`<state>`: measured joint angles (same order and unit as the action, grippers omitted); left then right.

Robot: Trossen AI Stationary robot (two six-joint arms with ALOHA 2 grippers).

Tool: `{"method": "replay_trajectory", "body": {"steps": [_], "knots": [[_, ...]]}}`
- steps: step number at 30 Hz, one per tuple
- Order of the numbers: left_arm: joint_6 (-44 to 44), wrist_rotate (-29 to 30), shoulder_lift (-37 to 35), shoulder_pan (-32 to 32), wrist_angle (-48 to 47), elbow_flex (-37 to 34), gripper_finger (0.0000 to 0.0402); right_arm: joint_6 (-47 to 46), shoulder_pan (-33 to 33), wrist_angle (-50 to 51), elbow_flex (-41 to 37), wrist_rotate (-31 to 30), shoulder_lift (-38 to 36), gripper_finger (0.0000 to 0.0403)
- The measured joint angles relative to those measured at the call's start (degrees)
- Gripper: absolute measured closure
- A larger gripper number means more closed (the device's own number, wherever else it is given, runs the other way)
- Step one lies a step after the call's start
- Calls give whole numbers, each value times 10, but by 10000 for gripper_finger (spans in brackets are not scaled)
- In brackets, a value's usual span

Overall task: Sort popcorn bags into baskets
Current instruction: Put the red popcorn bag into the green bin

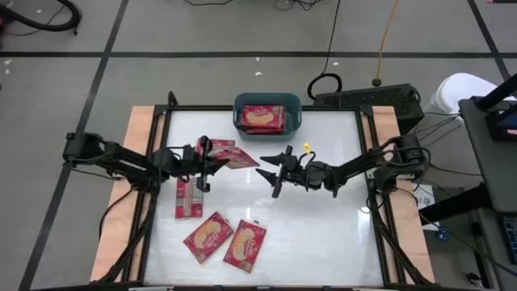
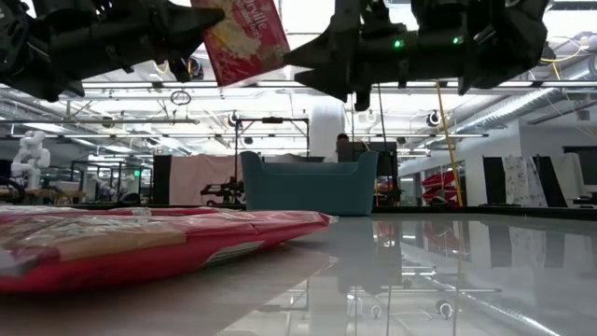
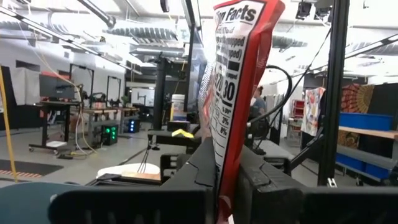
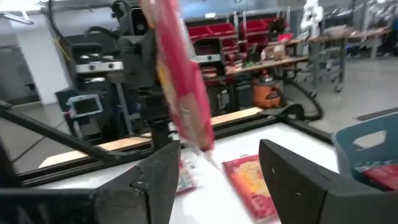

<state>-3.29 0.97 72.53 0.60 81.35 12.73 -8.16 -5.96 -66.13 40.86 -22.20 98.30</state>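
Note:
My left gripper (image 1: 207, 164) is over the table's middle left, shut on a red popcorn bag (image 1: 236, 155) held in the air. That bag shows high up in the low view (image 2: 247, 37). My right gripper (image 1: 271, 174) is open and faces the bag's free end from the right, close to it but apart. The teal basket (image 1: 267, 112) stands at the far edge with red bags inside. Two bags (image 1: 190, 198) (image 1: 208, 236) and a third (image 1: 245, 244) lie flat on the table's near left. Another bag (image 1: 216, 145) shows just beyond the left gripper. My left gripper pinches the red bag between its two fingers at one short end (image 3: 225, 177). The fingers come level from the table's left. The bag is lifted clear and stands on edge, reaching out past the fingertips toward the right gripper, its printed panel (image 3: 227, 74) showing.
The white table top is bordered by a black frame (image 1: 367, 162) and wooden side strips (image 1: 141, 137). In the low view, bags (image 2: 140, 238) lie close at the left and the basket (image 2: 308, 182) stands behind. The table's right half (image 1: 323, 234) is bare.

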Motion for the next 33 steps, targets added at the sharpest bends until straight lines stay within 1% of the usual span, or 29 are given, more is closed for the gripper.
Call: {"method": "replay_trajectory", "body": {"steps": [3, 5, 9, 12, 14, 16, 19, 22, 23, 24, 28, 30, 33], "knots": [[0, 0, 0, 0, 3, 0, 366, 15, 4, -40, 5, 1, 24, 191], [0, 0, 0, 0, 3, 0, 361, 29, 8, -63, 14, 28, 38, 192], [1, 0, 0, 0, 3, 0, 376, 44, 18, -82, 47, 99, 64, 193], [2, 0, 0, 0, 3, 0, 387, 51, 21, -74, 70, 106, 72, 204], [1, 0, 0, 0, 3, 0, 387, 60, 21, -66, 79, 107, 74, 226], [1, -1, 0, 0, 6, 0, 378, 64, 21, -60, 80, 105, 74, 257], [1, -12, 0, 0, 15, 0, 364, 65, 22, -44, 80, 105, 74, 316], [1, -28, 0, 0, 18, 0, 365, 69, 22, -23, 80, 105, 74, 377], [1, -33, 0, 0, 14, 0, 367, 70, 22, -21, 80, 105, 74, 389], [1, -37, 0, 0, 11, 0, 368, 72, 22, -21, 80, 105, 74, 394], [4, -39, -1, 0, -6, 1, 365, 72, 22, 3, 79, 104, 61, 388], [12, -39, -1, 0, -14, 1, 349, 74, 22, 41, 79, 104, 42, 394], [24, -38, -2, 3, -29, 1, 312, 76, 22, 112, 79, 93, 4, 400]]}}
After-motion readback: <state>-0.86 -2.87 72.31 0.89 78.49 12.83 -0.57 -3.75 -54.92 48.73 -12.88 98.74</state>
